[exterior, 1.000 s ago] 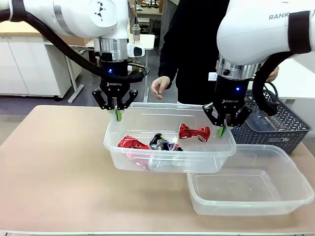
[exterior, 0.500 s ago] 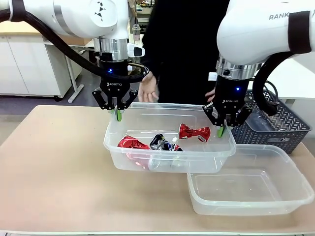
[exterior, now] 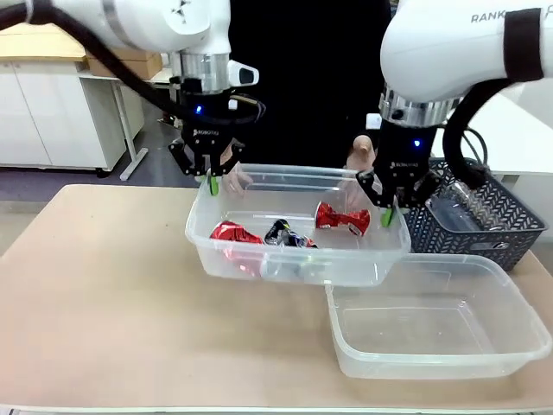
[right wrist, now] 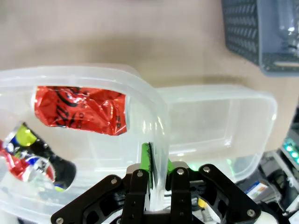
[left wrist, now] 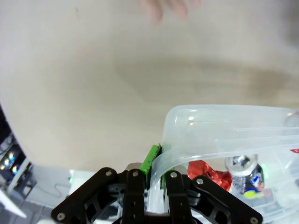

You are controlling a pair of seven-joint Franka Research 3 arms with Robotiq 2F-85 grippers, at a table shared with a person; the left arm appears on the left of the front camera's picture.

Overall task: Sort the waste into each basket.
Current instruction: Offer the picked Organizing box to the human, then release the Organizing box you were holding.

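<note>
Both arms hold one clear tub (exterior: pixel 294 259) up off the counter (exterior: pixel 95 294) — the left tool (exterior: pixel 212 183) is pinched tight on its left rim and the right tool (exterior: pixel 389 214) is pinched tight on its right rim. Inside lie crushed red cans (exterior: pixel 342 218) and a dark can (exterior: pixel 287 234). A second clear tub (exterior: pixel 432 333) sits empty just beside it, and a dark lattice basket (exterior: pixel 488 220) stands behind — the person's hand (exterior: pixel 363 151) hovers near the far rim.
</note>
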